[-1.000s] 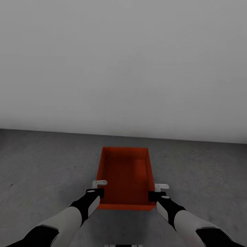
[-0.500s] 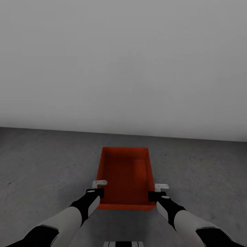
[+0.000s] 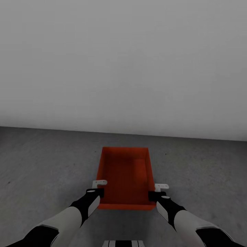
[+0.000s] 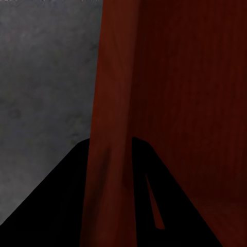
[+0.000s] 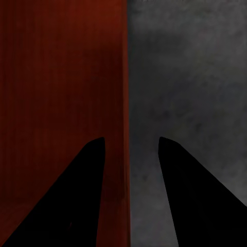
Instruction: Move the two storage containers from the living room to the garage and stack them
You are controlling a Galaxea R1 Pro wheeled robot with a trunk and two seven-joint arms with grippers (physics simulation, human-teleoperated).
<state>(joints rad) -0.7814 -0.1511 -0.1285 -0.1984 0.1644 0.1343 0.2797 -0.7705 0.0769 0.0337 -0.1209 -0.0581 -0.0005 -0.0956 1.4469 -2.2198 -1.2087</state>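
Observation:
One orange-red storage container (image 3: 125,175) sits low in the middle of the head view, open side up and empty, over the dark grey concrete floor (image 3: 44,164) of the garage. My left gripper (image 3: 99,188) is shut on its left wall near the front corner. In the left wrist view both dark fingers (image 4: 67,206) press against that wall (image 4: 110,103). My right gripper (image 3: 156,191) is open around the right wall (image 5: 62,103), with a strip of floor (image 5: 190,77) showing beside the outer finger (image 5: 200,206). Whether the container's bottom touches the floor I cannot tell.
A plain pale grey wall (image 3: 123,68) rises just beyond the container and meets the floor a short way past its far end. Bare concrete spreads to both sides. The front edge of my base (image 3: 123,243) shows at the bottom.
The whole view has shifted slightly: the wall's foot sits a little higher and more of my base edge has come into view. Arms and container keep the same place relative to each other.

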